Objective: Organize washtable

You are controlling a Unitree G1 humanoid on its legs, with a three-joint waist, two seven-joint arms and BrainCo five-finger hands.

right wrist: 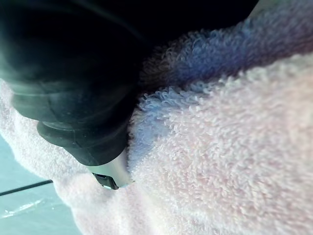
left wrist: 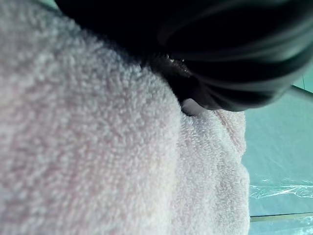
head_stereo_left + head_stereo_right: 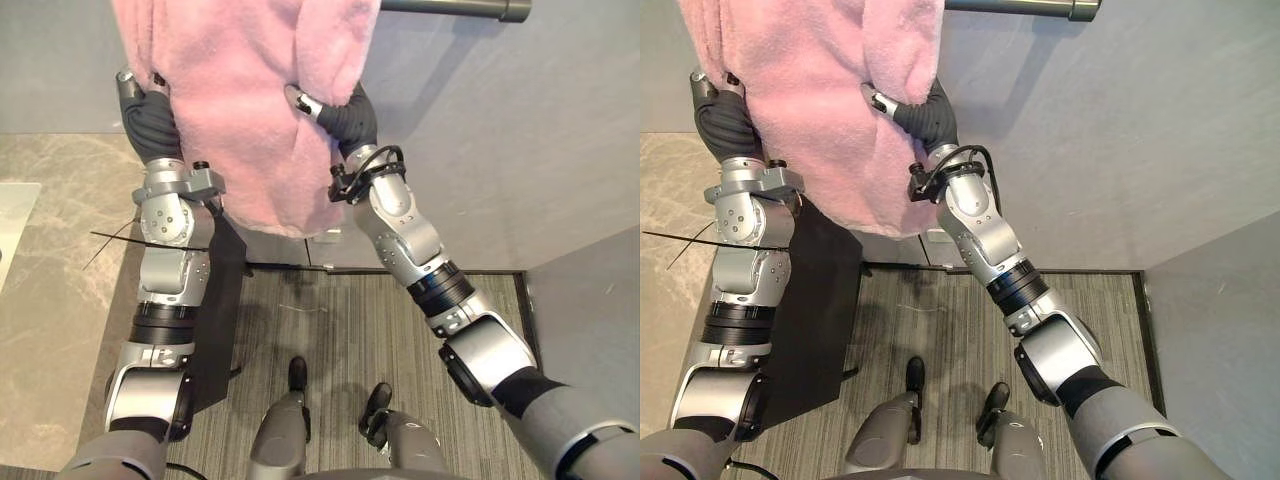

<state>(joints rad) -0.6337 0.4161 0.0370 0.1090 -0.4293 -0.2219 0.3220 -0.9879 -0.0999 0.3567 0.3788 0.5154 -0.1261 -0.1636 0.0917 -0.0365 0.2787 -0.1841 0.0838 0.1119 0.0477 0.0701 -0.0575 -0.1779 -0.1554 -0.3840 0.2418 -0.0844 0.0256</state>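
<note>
A fluffy pink towel (image 3: 250, 100) hangs high against the grey wall, its top edge above the picture. My left hand (image 3: 128, 85) is raised at the towel's left edge and pressed into the cloth. My right hand (image 3: 303, 102) reaches into a fold at the towel's right side. In the left wrist view the dark ribbed cover (image 2: 220, 49) lies against the towel (image 2: 98, 147). In the right wrist view the hand (image 1: 73, 73) is sunk in the pile of the towel (image 1: 220, 147).
A grey towel bar (image 3: 455, 8) runs along the wall at upper right, its left part behind the towel. A marble counter (image 3: 50, 250) lies at left, with a black panel (image 3: 220, 300) beside it. Striped carpet (image 3: 330, 330) covers the floor below.
</note>
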